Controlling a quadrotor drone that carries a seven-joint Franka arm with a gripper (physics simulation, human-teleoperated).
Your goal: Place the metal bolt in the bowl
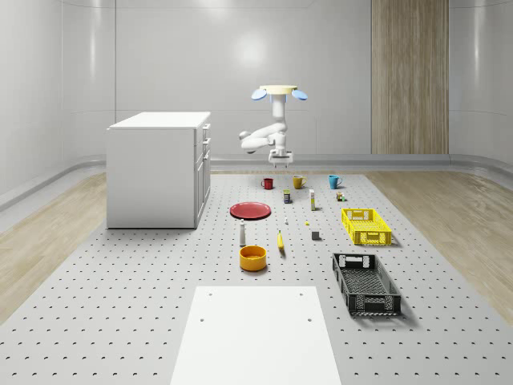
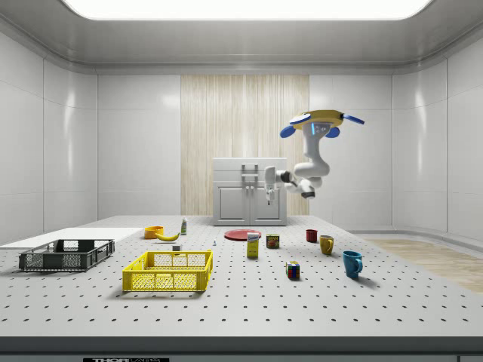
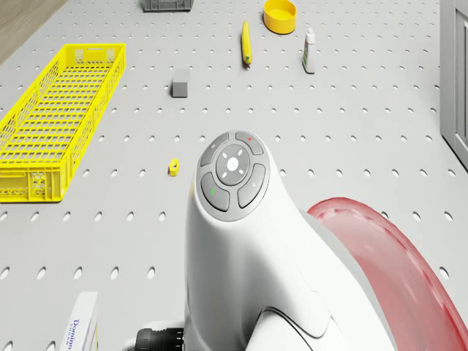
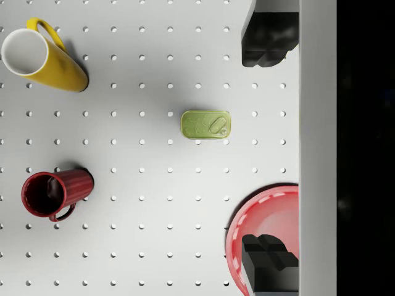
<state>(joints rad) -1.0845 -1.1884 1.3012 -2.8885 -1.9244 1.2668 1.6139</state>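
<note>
The orange bowl (image 1: 252,257) (image 3: 280,16) (image 2: 154,231) stands on the perforated table toward its near side. The metal bolt looks like a tiny grey piece (image 1: 286,221) (image 2: 214,243) on the table between the red plate (image 1: 250,210) and the sugar box (image 1: 312,200). The drone (image 1: 278,92) (image 2: 321,121) hovers high over the far part of the table. Its arm bends down to my gripper (image 1: 279,163) (image 2: 269,197) (image 4: 268,151), which hangs open and empty well above a green-lidded can (image 4: 206,124), far from bolt and bowl.
Under the gripper are a yellow mug (image 4: 43,58), a red mug (image 4: 52,192) and the plate's rim (image 4: 265,222). A white cabinet (image 1: 159,168) stands at the whole-scene view's left. A yellow crate (image 1: 366,226), black crate (image 1: 365,282), banana (image 1: 280,241) and bottle (image 1: 242,234) lie nearer.
</note>
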